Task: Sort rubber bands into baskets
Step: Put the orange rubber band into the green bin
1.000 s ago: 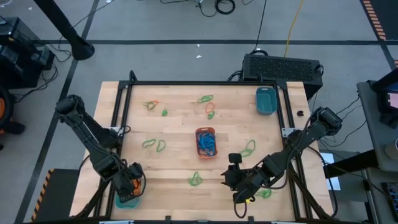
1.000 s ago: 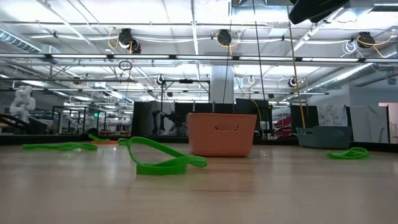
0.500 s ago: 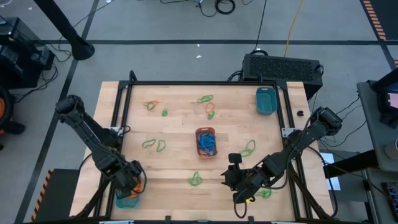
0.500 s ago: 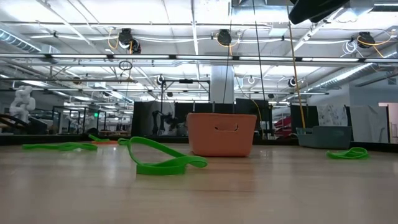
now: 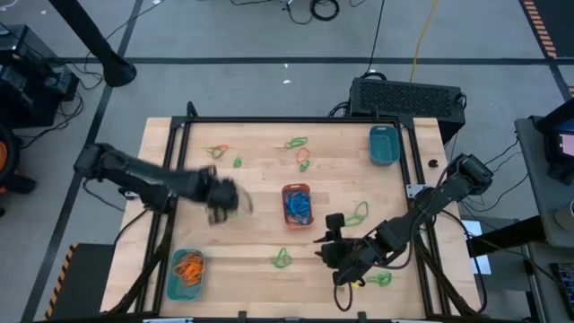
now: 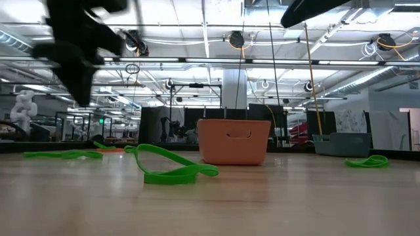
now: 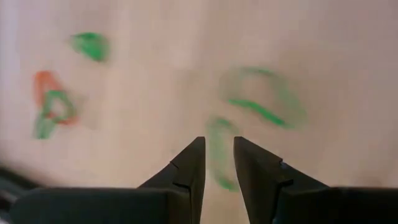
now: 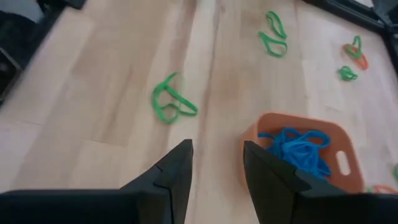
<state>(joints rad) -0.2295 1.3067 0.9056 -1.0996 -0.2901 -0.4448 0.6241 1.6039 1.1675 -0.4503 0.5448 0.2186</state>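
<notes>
The left gripper [image 7: 217,163] has its two dark fingers [image 7: 189,171] a little apart, with a small gap between them and nothing in the gap. It hangs over the left middle of the wooden table [image 5: 260,170], above a pair of green rubber bands [image 7: 258,106] that look blurry. From above, the left gripper [image 5: 222,194] is a dark blur, and its arm reaches in from the left side of the table.

The right gripper [image 8: 216,165] also has its fingers [image 8: 177,171] apart and they hold nothing. It sits near the front of the table, on the right side [image 5: 339,256]. Just ahead of it is a green band [image 8: 171,102] lying flat on the wood. Beside that is the orange basket [image 8: 339,165], which has a pile of blue bands [image 8: 301,152] in it.

The orange basket [image 5: 297,205] stands in the middle of the table. A teal basket [image 5: 186,274] sits at the front left corner and has orange bands [image 5: 188,266] inside. The other teal basket [image 5: 383,144] is at the back right corner.

More green bands are spread over the wood, one [image 5: 282,258] near the front and one [image 5: 358,213] to the right of the orange basket. At the back, an orange and green pair [image 5: 304,159] lie together, touching
</notes>
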